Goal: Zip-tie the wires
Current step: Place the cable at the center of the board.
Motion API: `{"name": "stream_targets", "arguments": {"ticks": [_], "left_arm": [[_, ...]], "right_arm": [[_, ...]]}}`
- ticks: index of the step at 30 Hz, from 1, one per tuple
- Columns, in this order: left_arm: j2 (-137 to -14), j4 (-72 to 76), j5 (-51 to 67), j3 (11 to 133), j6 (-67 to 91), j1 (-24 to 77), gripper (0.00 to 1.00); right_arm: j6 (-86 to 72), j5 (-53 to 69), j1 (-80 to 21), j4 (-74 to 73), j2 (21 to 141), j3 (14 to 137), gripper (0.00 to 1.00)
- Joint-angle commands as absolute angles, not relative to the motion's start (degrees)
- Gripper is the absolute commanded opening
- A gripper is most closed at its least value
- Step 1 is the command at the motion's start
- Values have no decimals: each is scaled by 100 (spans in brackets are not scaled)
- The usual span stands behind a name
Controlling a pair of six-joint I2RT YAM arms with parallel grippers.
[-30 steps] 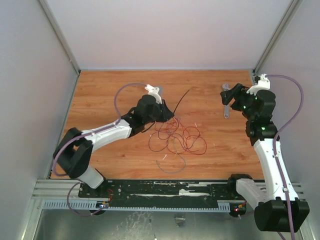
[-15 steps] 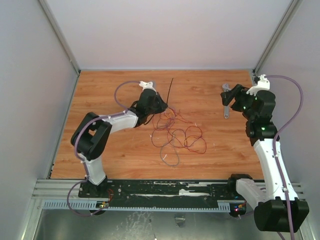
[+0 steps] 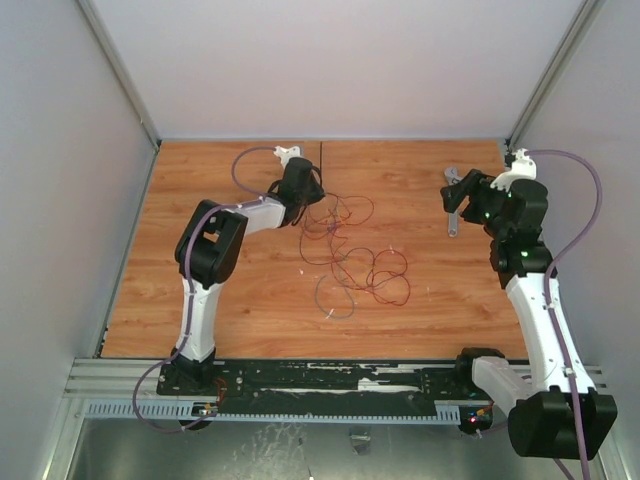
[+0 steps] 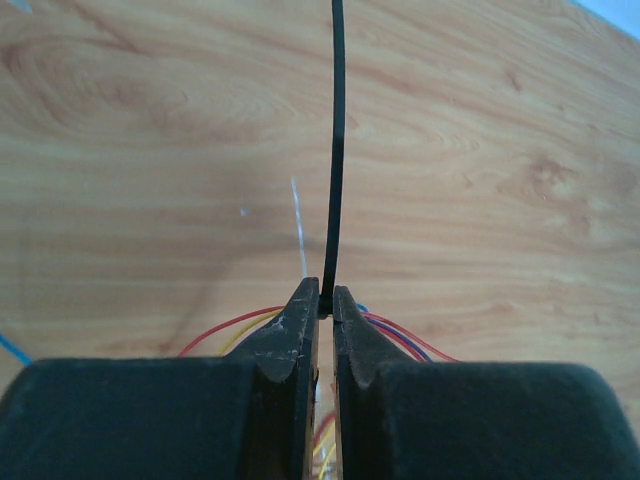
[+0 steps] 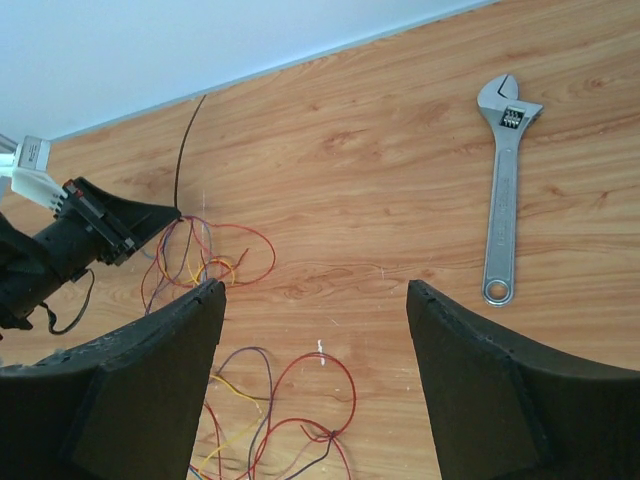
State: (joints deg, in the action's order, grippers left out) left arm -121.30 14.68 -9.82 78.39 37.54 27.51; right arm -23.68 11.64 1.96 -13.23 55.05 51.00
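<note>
The wires (image 3: 345, 255) lie as a loose red and purplish tangle on the middle of the wooden table; they also show in the right wrist view (image 5: 300, 400). My left gripper (image 3: 318, 190) is at the tangle's far left end, shut on the zip tie (image 3: 321, 160), a thin black strip that points toward the back wall. In the left wrist view the zip tie (image 4: 337, 150) rises straight from between the closed fingertips (image 4: 300, 310), with wires just beneath. My right gripper (image 5: 315, 290) is open and empty, far right of the wires.
A silver adjustable wrench (image 3: 453, 205) lies at the back right, beside my right gripper; it also shows in the right wrist view (image 5: 503, 190). Grey walls enclose the table on the left, back and right. A black rail (image 3: 330, 380) runs along the near edge.
My left gripper has swung toward the back wall with the zip tie, which now points straight back. The wires were dragged and spread out. The right arm has barely moved.
</note>
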Motion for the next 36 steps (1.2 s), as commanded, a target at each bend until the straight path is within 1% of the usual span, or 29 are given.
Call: {"name": "stream_targets", "arguments": {"ticks": [1,6,11,12,15,19,22,25,27,32,34,36], "left_arm": [[-12512,1272,-1248,8393,3450,2675,0],[-12762,1189,-1222,8670,3387,2586,0],[-12747,1114,-1285,8733,3168,2559,7],[-12713,1090,-1279,8722,3132,2543,13],[-12551,1037,-1283,8628,3069,2511,26],[-12229,1066,-1239,8395,3008,2481,45],[-11841,1232,-1246,8032,2974,2449,60],[-11359,1470,-1158,7616,2983,2394,71],[-10972,1717,-1002,7294,2956,2376,76],[-9894,2065,-590,6501,2742,2346,81],[-9374,2265,-605,6008,2575,2339,83],[-8785,2563,-685,5414,2391,2283,85]], "right_arm": [[-2250,1084,250,-1216,5582,5028,75],[-2224,1086,264,-1180,5670,5019,75],[-2182,1120,263,-1178,5699,5036,76],[-2164,1130,259,-1178,5691,5030,76],[-2120,1133,267,-1202,5642,5006,77],[-2067,1149,289,-1201,5526,4948,80],[-2057,1199,304,-1157,5457,4873,83],[-2057,1282,324,-1156,5440,4824,84],[-2063,1329,331,-1134,5434,4772,85],[-2070,1320,334,-956,5296,4522,91],[-2005,1294,349,-853,5230,4384,93],[-1891,1265,351,-759,5198,4226,97]]}}
